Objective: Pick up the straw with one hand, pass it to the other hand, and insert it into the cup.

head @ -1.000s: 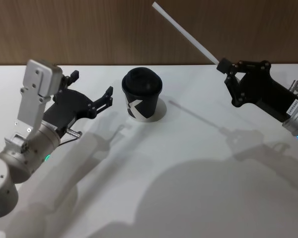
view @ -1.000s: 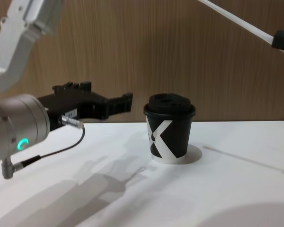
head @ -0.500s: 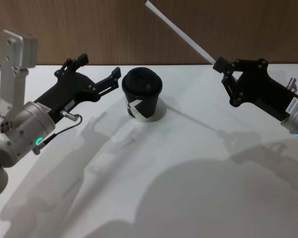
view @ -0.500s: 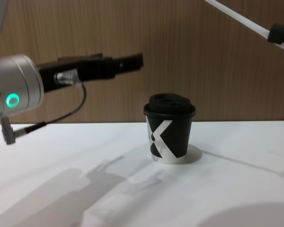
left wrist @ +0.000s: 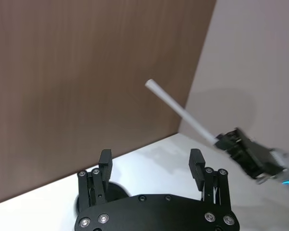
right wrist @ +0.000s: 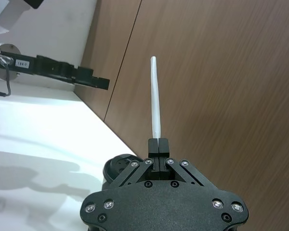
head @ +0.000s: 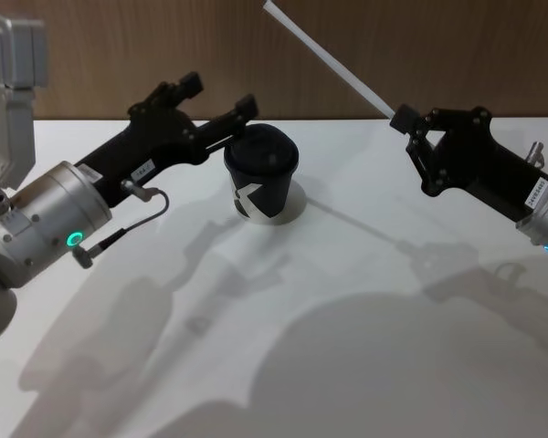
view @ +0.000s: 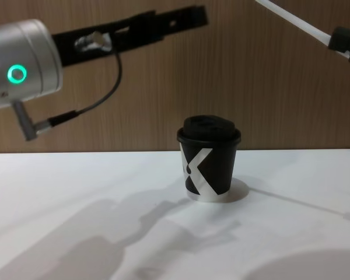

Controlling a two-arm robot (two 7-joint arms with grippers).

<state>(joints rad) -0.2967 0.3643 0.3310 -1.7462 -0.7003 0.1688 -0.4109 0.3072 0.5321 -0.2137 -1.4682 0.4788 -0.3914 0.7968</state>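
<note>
Head view gave me the white table [head: 347,347] first, then the two arms reaching in over it. My left gripper [head: 221,94], the one with the silver wrist and green ring, hung in the air above the table, up and to the left of the cup. Its fingers [left wrist: 105,162] were spread wide with nothing between them, and they pointed across toward the straw. My right gripper [head: 404,119] was raised at the right side, its pads [right wrist: 159,146] pinched together on the straw's lower end. The cup [head: 261,178] stood upright on the table between the arms, its domed lid on, touched by neither.

The straw [head: 329,62] was off the table, slanting up and toward the left from the right gripper's pinch, its free end high against the wood wall [head: 119,46]. I judged it very light, stiff enough to hold its line, smooth, and easy to crush or swing. I would have taken it on the bare white length near the middle, closing gently, leaving one end free for the lid.
</note>
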